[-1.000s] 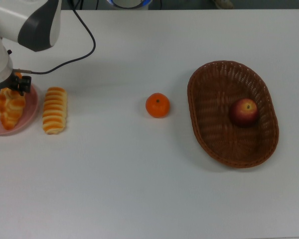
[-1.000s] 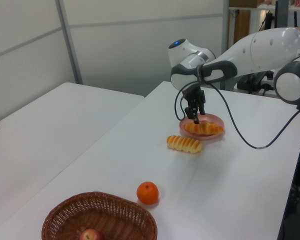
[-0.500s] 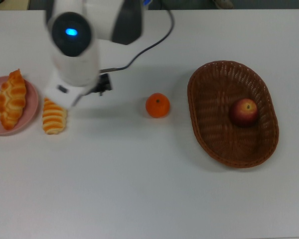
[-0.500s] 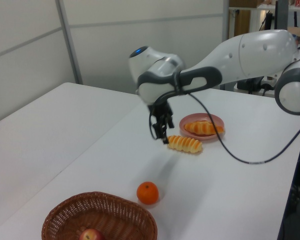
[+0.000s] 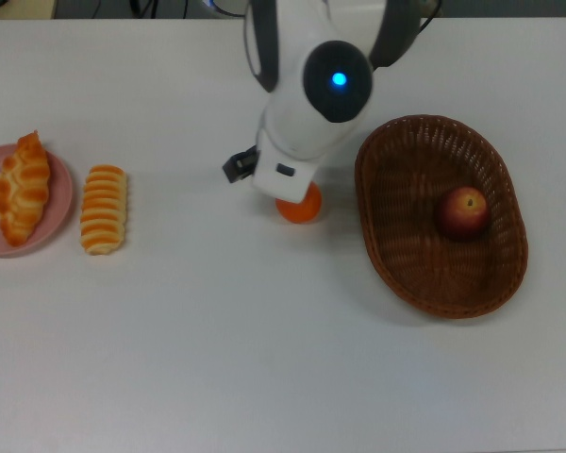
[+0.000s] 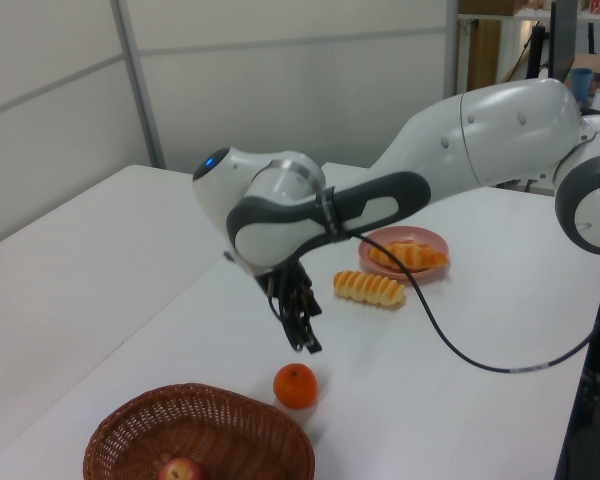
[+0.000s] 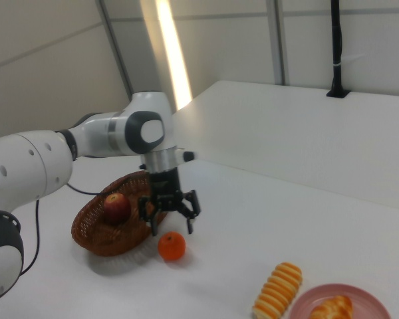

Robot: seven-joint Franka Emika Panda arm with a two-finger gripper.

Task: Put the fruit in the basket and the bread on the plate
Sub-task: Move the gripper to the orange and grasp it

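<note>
The gripper [image 7: 169,219] hangs just above the mandarin [image 7: 171,246], its fingers spread wide and holding nothing, a stance that suits dropping straight down around the fruit, which sits on the white table [image 5: 264,359] just beside the wicker basket [image 5: 396,269]. The apple [image 5: 463,210] lies inside that basket and the braided pastry [image 5: 21,187] rests on the pink plate [image 5: 61,209]. The ridged loaf [image 5: 104,209] lies on the table just beside the plate, so I judge the mandarin is the step in hand.

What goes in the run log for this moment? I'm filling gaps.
gripper: open, above mandarin | apple: in basket | croissant: on plate | ridged loaf: on table
</note>
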